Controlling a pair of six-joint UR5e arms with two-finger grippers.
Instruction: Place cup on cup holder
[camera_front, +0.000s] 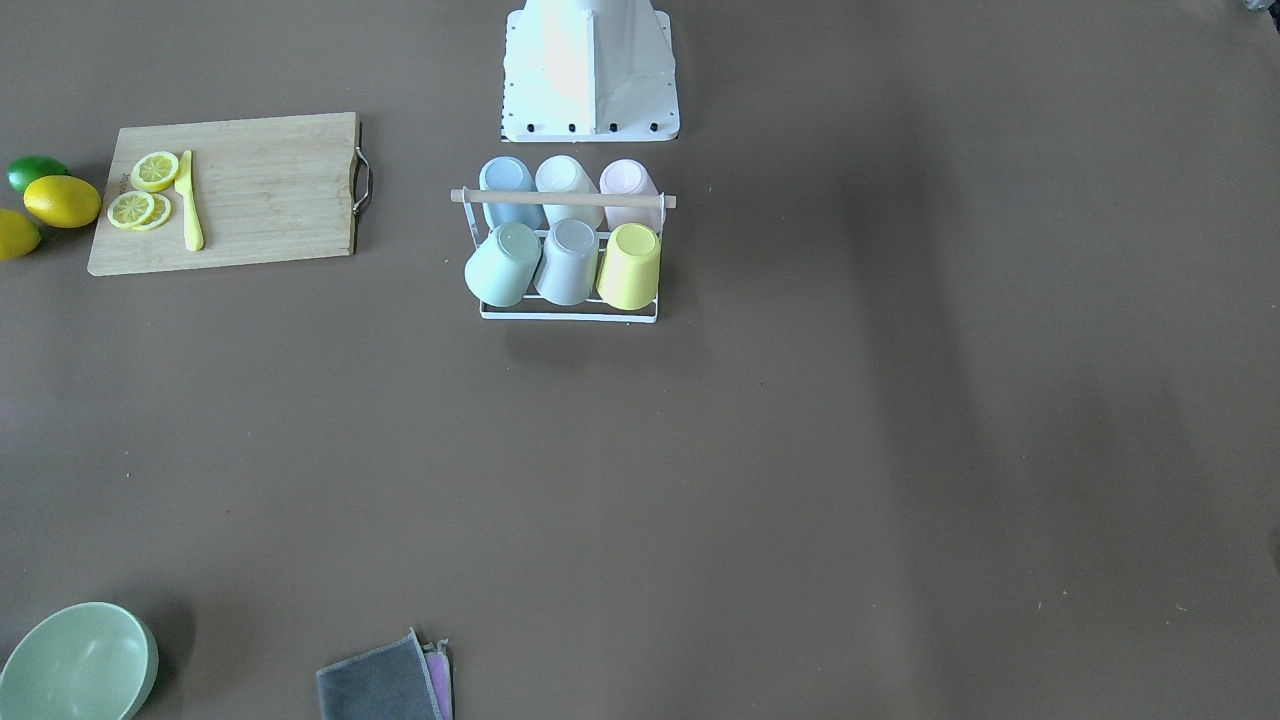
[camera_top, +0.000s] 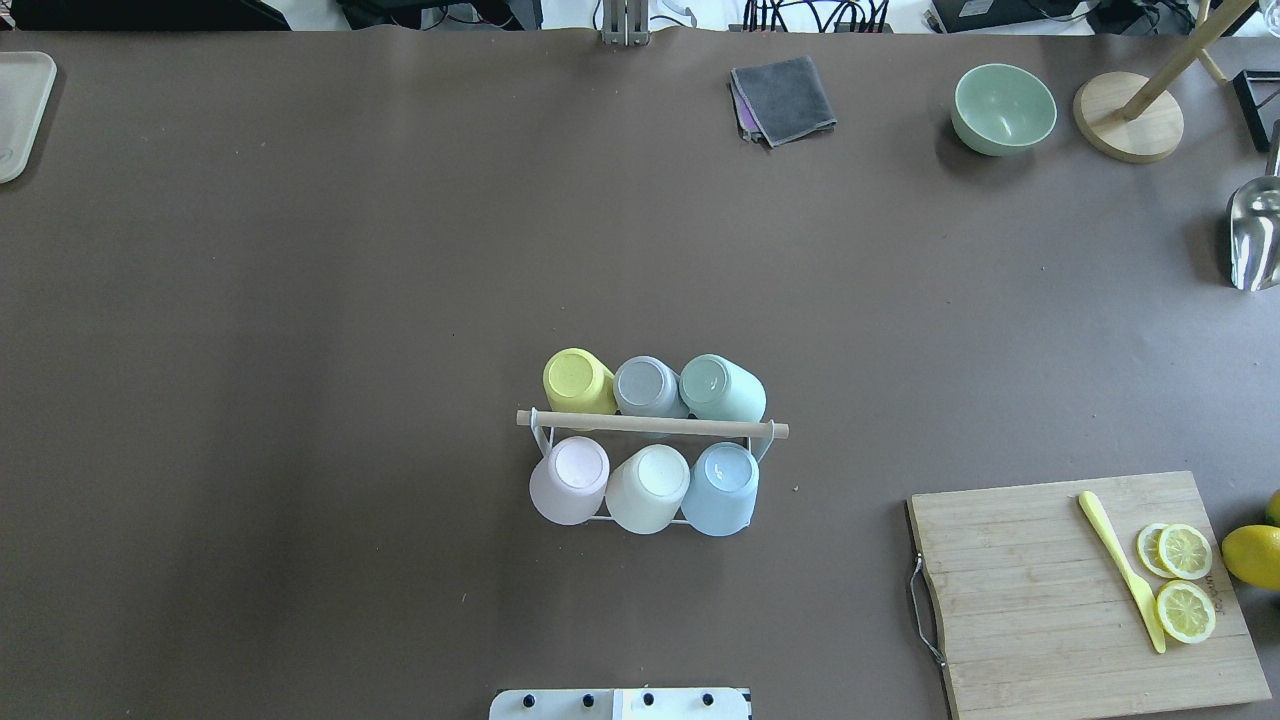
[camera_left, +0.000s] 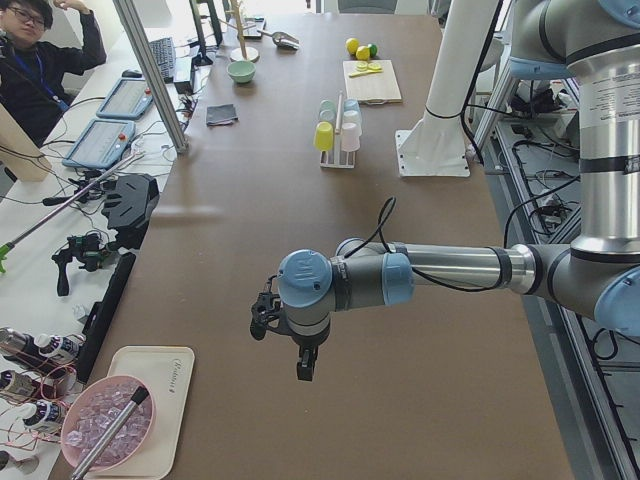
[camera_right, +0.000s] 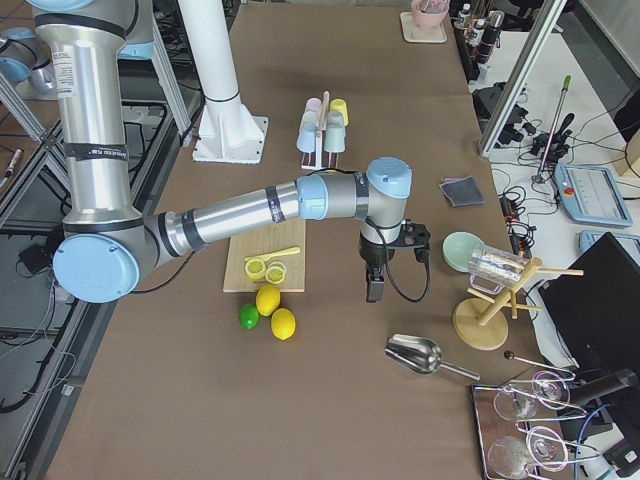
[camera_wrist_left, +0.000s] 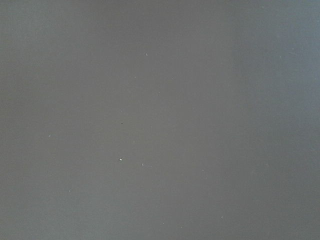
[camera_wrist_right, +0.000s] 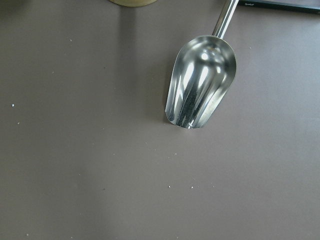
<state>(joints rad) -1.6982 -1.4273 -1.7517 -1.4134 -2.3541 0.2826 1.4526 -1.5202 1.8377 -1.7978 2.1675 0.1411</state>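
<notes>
The cup holder (camera_front: 640, 201), a white wire rack with a wooden rod across its top, stands mid-table in front of the robot's base; it also shows in the overhead view (camera_top: 760, 430). Several pastel cups sit upside down on its prongs, among them a yellow cup (camera_top: 577, 381), a mint cup (camera_top: 722, 387) and a blue cup (camera_top: 722, 488). My left gripper (camera_left: 305, 370) hangs above bare table far to the left of the rack. My right gripper (camera_right: 375, 290) hangs far to the right of it. I cannot tell whether either is open or shut.
A wooden cutting board (camera_top: 1040, 590) with lemon slices and a yellow knife (camera_top: 1120, 570) lies right of the rack, whole lemons (camera_front: 62, 200) beside it. A green bowl (camera_top: 1003, 108), a grey cloth (camera_top: 782, 98) and a metal scoop (camera_wrist_right: 200, 90) lie at the far right.
</notes>
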